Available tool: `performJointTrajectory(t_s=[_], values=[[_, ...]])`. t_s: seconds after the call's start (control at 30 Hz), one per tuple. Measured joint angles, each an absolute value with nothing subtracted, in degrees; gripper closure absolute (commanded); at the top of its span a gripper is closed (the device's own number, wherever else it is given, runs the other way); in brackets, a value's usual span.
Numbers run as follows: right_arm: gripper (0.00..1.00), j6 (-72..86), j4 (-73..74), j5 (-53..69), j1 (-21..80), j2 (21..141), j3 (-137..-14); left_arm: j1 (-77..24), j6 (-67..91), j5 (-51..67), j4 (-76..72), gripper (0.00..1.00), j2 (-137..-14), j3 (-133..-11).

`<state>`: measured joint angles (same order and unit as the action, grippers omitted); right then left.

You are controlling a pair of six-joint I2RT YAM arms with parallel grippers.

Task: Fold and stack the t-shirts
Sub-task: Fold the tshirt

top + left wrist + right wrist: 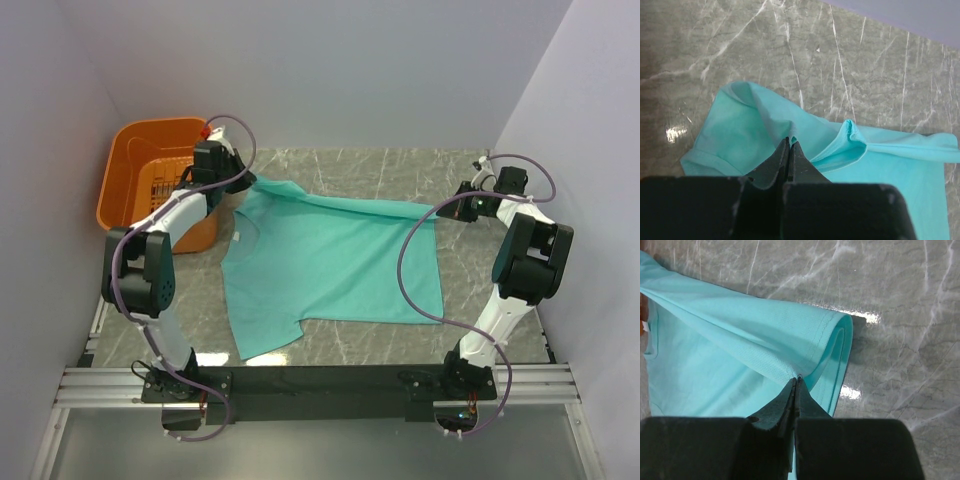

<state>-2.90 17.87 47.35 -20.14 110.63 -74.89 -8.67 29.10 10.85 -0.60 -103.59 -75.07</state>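
A teal t-shirt (330,265) lies spread on the marble table, neck to the left, one sleeve toward the near edge. My left gripper (240,186) is shut on the shirt's far left part by the sleeve; the left wrist view shows cloth pinched at the tips (789,141) and the sleeve (735,130) bunched on the table. My right gripper (447,212) is shut on the shirt's far right hem corner; the right wrist view shows the hem (832,347) folded at the tips (796,380). The far edge is pulled taut between both grippers.
An orange plastic basket (150,175) stands at the far left, right beside my left arm. Bare marble table (400,170) lies beyond the shirt and to the right (905,340). The walls close in on both sides.
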Motion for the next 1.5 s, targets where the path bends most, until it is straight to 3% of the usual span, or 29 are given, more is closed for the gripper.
performJointTrajectory(t_s=[1.5], values=[[1.0, -4.95, 21.5, 46.15, -20.14, 110.83, -74.89, -10.98, 25.12, 6.17, 5.52, 1.0, -100.27, -70.19]])
